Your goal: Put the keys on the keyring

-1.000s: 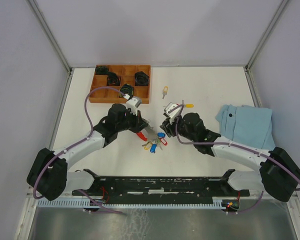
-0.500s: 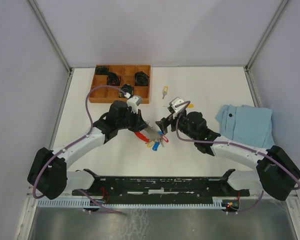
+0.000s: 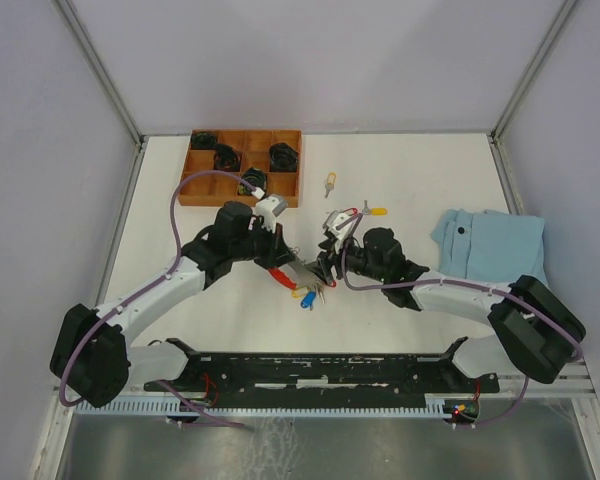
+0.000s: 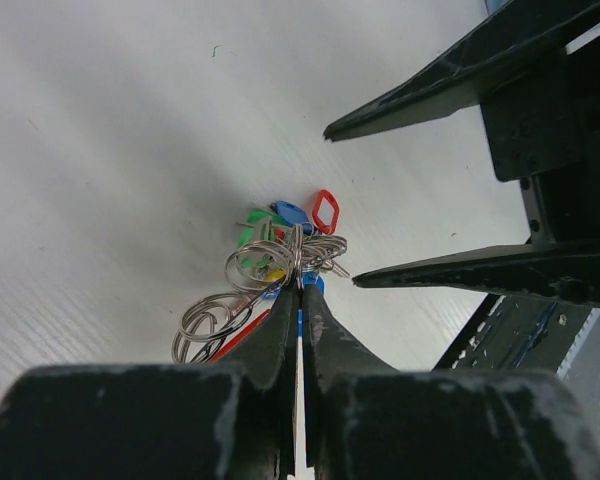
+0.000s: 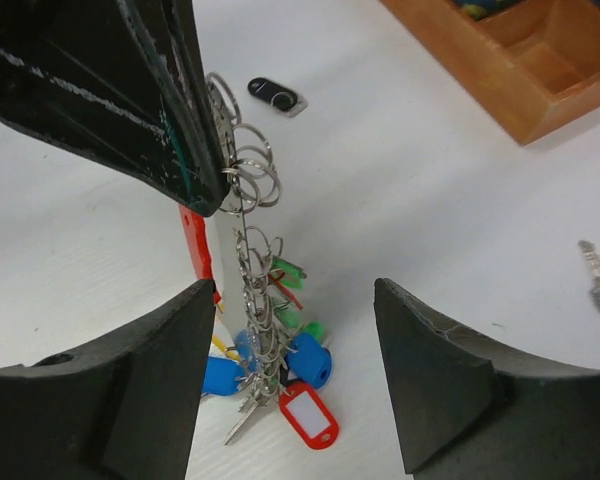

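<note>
Keyring: hanging from the left claw, lowest tags reaching the bench.
Left claw: pinching shut on its rings (fingers pressed together).
Right claw: gaping wide, straddling the bunch, gripping nothing.

wooden tray: far left, black items in compartments | blue cloth: right | table: white
</note>
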`<state>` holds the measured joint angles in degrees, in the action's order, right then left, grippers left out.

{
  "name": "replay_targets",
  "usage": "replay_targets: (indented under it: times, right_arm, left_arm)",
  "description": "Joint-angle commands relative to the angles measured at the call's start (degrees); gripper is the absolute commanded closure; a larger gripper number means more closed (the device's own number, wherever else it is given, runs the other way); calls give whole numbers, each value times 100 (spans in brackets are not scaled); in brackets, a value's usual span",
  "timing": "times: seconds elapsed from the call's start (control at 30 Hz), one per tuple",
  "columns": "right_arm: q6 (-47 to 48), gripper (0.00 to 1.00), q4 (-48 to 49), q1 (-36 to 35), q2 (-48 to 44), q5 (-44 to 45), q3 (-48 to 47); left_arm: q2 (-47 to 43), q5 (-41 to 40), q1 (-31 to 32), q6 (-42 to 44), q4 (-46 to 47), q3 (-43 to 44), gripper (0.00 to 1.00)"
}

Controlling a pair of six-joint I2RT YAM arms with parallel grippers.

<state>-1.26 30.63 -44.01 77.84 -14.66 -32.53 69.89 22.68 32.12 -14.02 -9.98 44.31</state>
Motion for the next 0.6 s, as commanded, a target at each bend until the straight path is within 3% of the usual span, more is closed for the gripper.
replay_targets:
  times: [0.0,0.37,0.57]
  right_arm:
    - [-15,31,165,24,352,-612,-248]
    - [-289,38,650,73,875,-1120,-360]
    - [-263,55,595,101,924,-1198,-402]
  left_arm:
    - [-166,438,-4,277,233,283,97]
    - [-116,834,11,196,230,360,97]
    - [-122,911,38,112,167,326,97]
